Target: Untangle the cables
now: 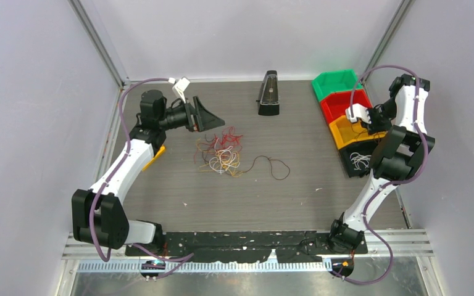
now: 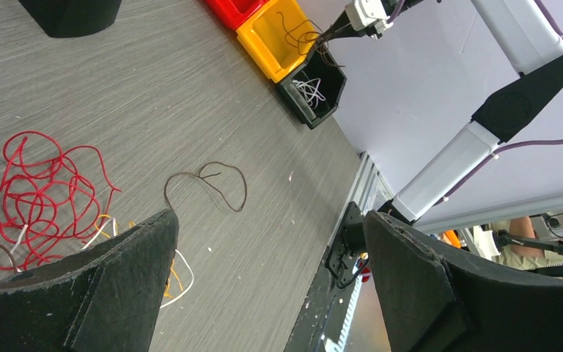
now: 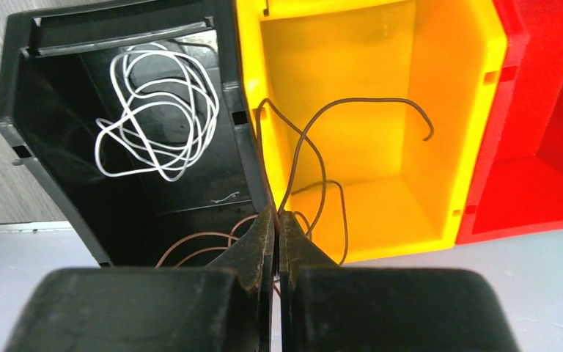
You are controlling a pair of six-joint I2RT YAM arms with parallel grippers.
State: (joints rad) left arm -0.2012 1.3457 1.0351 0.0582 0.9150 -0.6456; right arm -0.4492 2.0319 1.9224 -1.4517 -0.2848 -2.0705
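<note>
the cables (image 1: 219, 153) lie as a loose knot of red, yellow, orange and white strands a little left of the table's (image 1: 321, 197) centre in the top view. a loose brown strand (image 2: 212, 187) curls on the surface at about 4 o'clock from the knot, its near end running into it.

these wires look very light and thin, springy enough to keep their curls, and soft enough to slide out of a weak pinch. i would judge the best hold to be a single strand at an outlying loop or free end, with a full pinch. a grab into the middle would likely drag the whole knot along.

the left gripper (image 2: 270, 216) hangs at about 11 o'clock from the knot, its jaws spread wide and holding nothing. the right gripper (image 3: 277, 220) is over at the table's 3 o'clock edge, its tips pressed together on a brown wire (image 3: 352, 100).

the right wrist view best shows that this wire arcs over the yellow bin (image 3: 484, 73), with some loops trailing towards the black bin (image 3: 22, 88), where a white wire (image 3: 154, 139) lies coiled. the red bin (image 3: 550, 147) shows nothing inside. the top view gives the layout. the left wrist view best separates the red loops from the brown strand.
</note>
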